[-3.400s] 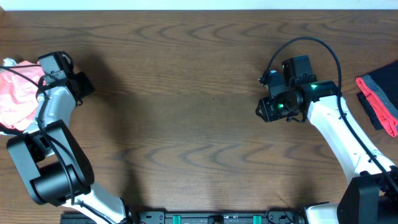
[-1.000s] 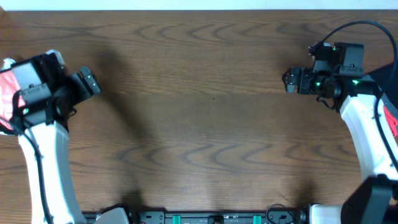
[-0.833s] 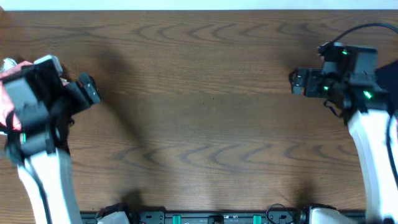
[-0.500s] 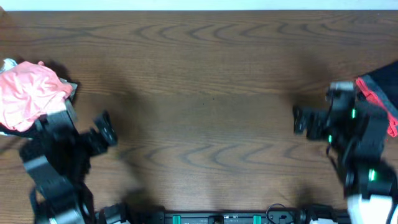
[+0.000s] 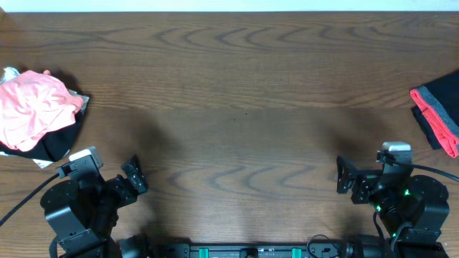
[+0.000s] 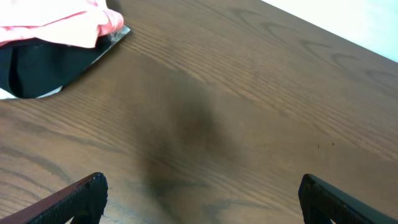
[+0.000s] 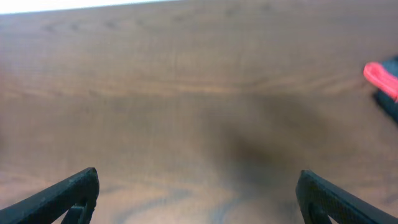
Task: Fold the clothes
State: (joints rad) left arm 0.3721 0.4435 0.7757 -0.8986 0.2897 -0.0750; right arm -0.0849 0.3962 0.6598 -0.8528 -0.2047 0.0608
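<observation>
Pink T-shirt lies crumpled at the table's left edge, heaped on a black item, well clear of both arms. Overhead shows most of the heap. The left wrist view catches only its near corner, pink over black, in the top left. The right wrist view sees none of it, and picks up just part of a dark garment with red trim lying at the right edge.

Left gripper is spread wide with nothing between the fingers, held high at the near-left. Right gripper is the same at the near-right: wide, holding nothing.

The whole middle of the table is bare wood, open from the near edge to the far edge, where it meets a white strip. Only the two edge piles sit on it.
</observation>
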